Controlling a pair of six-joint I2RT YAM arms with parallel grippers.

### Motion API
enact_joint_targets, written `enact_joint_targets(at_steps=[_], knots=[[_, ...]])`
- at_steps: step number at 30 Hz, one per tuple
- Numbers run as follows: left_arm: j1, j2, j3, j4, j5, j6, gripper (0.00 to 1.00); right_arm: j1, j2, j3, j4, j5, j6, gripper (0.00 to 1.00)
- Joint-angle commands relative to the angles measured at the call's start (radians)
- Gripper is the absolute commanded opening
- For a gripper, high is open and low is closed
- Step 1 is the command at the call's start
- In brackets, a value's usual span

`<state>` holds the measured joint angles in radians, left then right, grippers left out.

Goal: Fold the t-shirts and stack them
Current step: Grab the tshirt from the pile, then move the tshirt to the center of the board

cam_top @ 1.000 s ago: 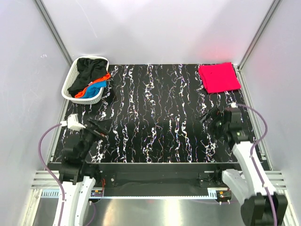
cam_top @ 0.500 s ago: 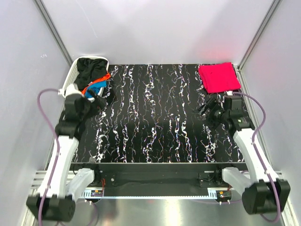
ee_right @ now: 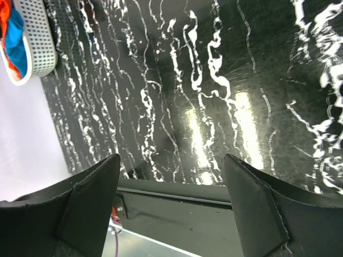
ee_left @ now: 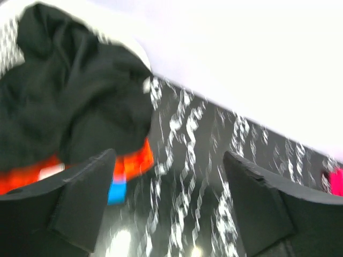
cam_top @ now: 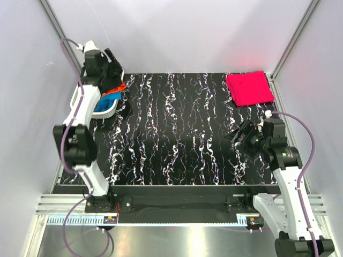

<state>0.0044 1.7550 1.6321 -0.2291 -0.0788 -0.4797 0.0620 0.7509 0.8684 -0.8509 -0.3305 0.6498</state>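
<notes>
Seen from above, the left arm has swung from the near edge up to the basket in the far-left corner, and the left fingers now hang over it; the next pick looks about to start. The pink shirt lies folded at the far right of the tabletop, with the right fingers near it. The left wrist view shows what the arm hides from above: fingers spread and holding nothing, with the black shirt heaped over the orange shirt and blue shirt. The right wrist view shows its fingers likewise released, over the tabletop.
</notes>
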Motion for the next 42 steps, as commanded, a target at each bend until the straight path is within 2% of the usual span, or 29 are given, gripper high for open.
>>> enact_joint_targets(at_steps=[1, 2, 4, 7, 14, 17, 18, 20, 21, 22, 29, 33, 38, 42], knots=[[0.045, 0.163, 0.171, 0.021, -0.032, 0.055, 0.79, 0.007, 0.005, 0.061, -0.030, 0.060, -0.052, 0.85], [0.054, 0.194, 0.243, -0.018, -0.035, 0.058, 0.78, 0.007, 0.014, 0.067, -0.031, 0.067, -0.053, 0.85], [0.055, 0.242, 0.279, -0.026, -0.041, 0.062, 0.78, 0.007, 0.027, 0.072, -0.030, 0.080, -0.058, 0.86], [0.057, 0.323, 0.328, -0.030, 0.004, 0.046, 0.72, 0.007, 0.050, 0.080, -0.030, 0.103, -0.059, 0.86], [0.057, 0.351, 0.291, -0.041, -0.010, -0.033, 0.69, 0.006, 0.123, 0.107, -0.007, 0.128, -0.056, 0.86], [0.057, 0.370, 0.331, -0.045, 0.005, -0.010, 0.45, 0.006, 0.136, 0.107, 0.004, 0.127, -0.050, 0.86], [0.058, 0.368, 0.344, -0.050, -0.001, -0.005, 0.34, 0.006, 0.137, 0.106, 0.006, 0.127, -0.049, 0.86], [0.059, 0.353, 0.374, -0.055, -0.012, 0.010, 0.21, 0.006, 0.139, 0.100, 0.010, 0.131, -0.039, 0.86], [0.059, 0.347, 0.388, -0.056, -0.015, 0.013, 0.09, 0.006, 0.137, 0.100, 0.012, 0.130, -0.036, 0.86], [0.059, 0.336, 0.402, -0.065, -0.025, 0.016, 0.00, 0.006, 0.136, 0.095, 0.012, 0.124, -0.029, 0.85], [0.058, 0.249, 0.624, -0.090, -0.049, 0.047, 0.00, 0.006, 0.128, 0.089, 0.027, 0.116, -0.013, 0.84], [0.055, 0.190, 0.814, -0.090, -0.012, 0.010, 0.00, 0.007, 0.139, 0.095, 0.035, 0.111, -0.021, 0.83], [0.057, 0.032, 0.865, -0.052, 0.008, -0.105, 0.00, 0.006, 0.145, 0.098, 0.041, 0.102, -0.032, 0.83], [0.074, -0.077, 0.899, 0.017, 0.111, -0.226, 0.00, 0.007, 0.134, 0.092, 0.044, 0.096, -0.041, 0.83]])
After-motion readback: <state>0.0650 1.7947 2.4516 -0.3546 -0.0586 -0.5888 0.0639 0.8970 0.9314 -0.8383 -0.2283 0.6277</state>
